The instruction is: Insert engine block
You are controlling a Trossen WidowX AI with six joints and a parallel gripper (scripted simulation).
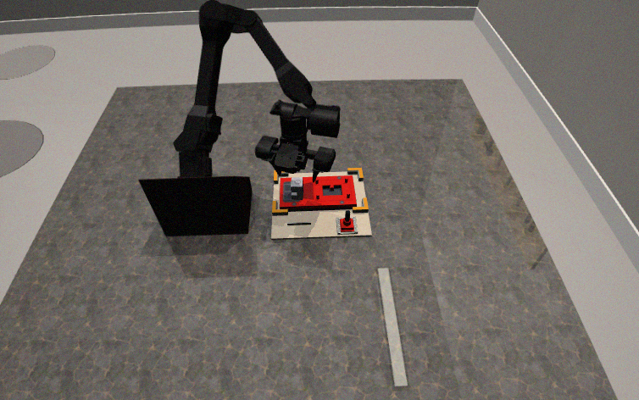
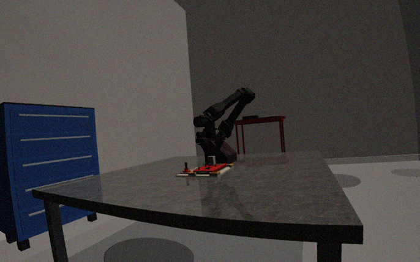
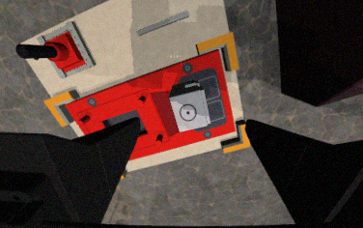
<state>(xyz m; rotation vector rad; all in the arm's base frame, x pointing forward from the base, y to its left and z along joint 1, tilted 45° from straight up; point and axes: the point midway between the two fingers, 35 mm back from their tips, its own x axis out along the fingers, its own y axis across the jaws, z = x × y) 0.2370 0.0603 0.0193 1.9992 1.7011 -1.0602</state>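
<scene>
The red car body (image 1: 339, 200) (image 2: 204, 169) (image 3: 116, 97) lies on a beige base plate (image 1: 320, 230) (image 3: 145, 14) between orange corner brackets. The grey engine block (image 1: 296, 186) (image 2: 211, 159) (image 3: 189, 111) stands on the body's left end, outside the opening, rising above the red surface. My gripper (image 1: 297, 173) (image 3: 193, 124) is open and empty. It hovers above the block and the body's back edge, clear of both, with its fingers spread wide to either side.
A red holder with a black stick (image 1: 347, 221) (image 3: 53, 50) and a thin dark bar (image 1: 298, 223) (image 3: 161, 24) sit on the plate. The arm's black base (image 1: 197, 205) is left of the plate. A pale strip (image 1: 391, 325) lies on the table. A blue chest of drawers (image 2: 48, 160) stands away from the table.
</scene>
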